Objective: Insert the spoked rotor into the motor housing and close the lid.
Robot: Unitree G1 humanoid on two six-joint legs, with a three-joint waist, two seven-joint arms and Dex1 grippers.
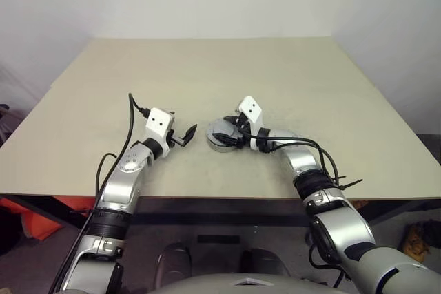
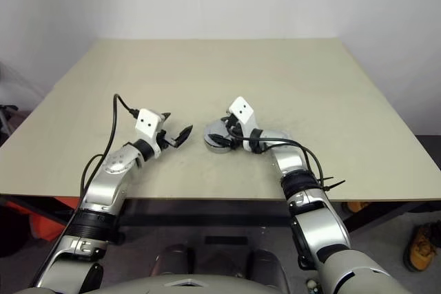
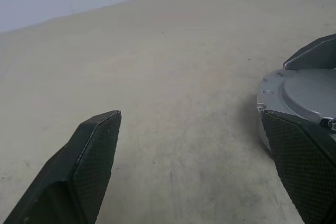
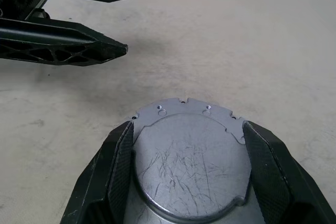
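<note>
Nearby, left gripper [image 1: 190,133] hangs beside housing [image 1: 222,135].

The near part of the lid [image 4: 191,166] runs off the right wrist view's edge, and the right tool's [image 4: 189,174] two fingers cover its flanks, so whether they press it or merely stand beside it cannot be told. Beneath the lid the motor housing [image 1: 222,144] shows as a thin rim; its inside is hidden. In the left wrist view the lid is cut by the picture's edge.
</note>
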